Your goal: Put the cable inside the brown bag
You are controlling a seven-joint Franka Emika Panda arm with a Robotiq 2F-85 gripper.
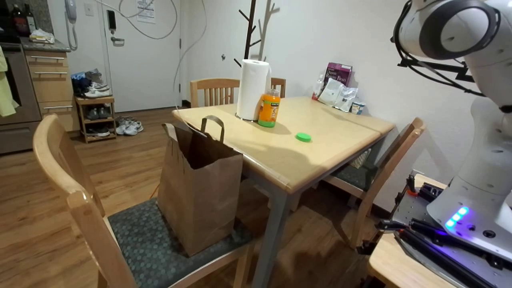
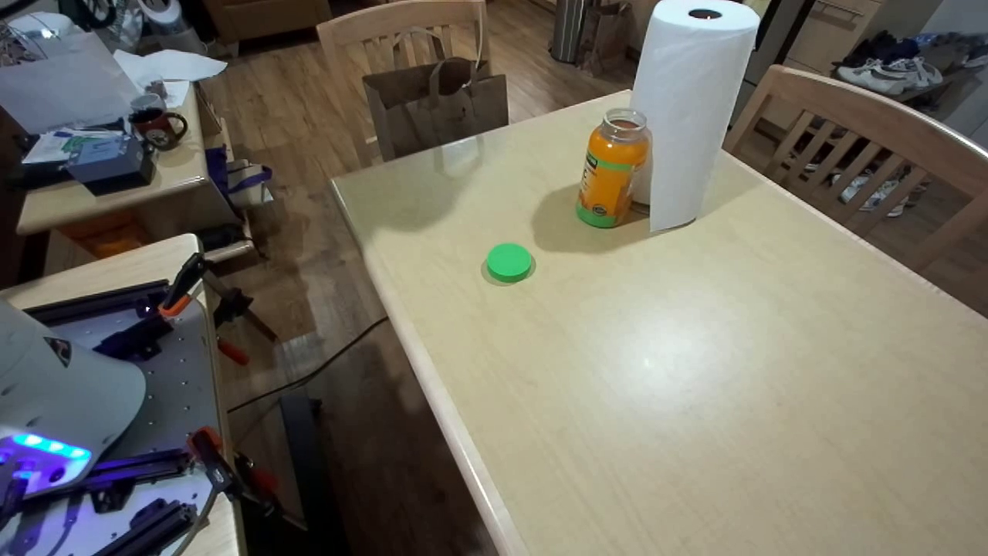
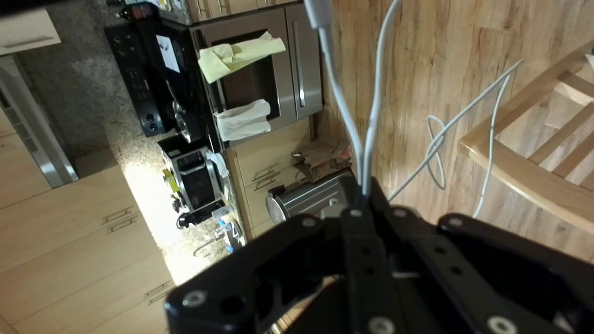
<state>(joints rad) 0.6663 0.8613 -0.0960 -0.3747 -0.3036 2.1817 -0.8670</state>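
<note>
The brown paper bag [image 1: 200, 196] stands upright and open on a chair seat beside the table. It also shows in an exterior view [image 2: 405, 116] behind the table edge; the wrist view does not show it. The white cable [image 1: 157, 38] hangs in loops from above, and one strand runs down to the bag's rim. I cannot tell whether that strand enters the bag. In the wrist view my gripper [image 3: 364, 192] is shut on the cable [image 3: 379, 69], pinching two strands; a white connector [image 3: 319, 13] sits on one. The gripper is outside both exterior views.
The table [image 1: 332, 140] carries a paper towel roll [image 1: 252, 90], an orange jar [image 1: 269, 109] and a green lid [image 1: 303, 137]. The chair back [image 1: 64, 160] rises beside the bag. A coat stand [image 1: 250, 30] is behind. Another brown bag [image 3: 325, 155] lies by a bin [image 3: 306, 195].
</note>
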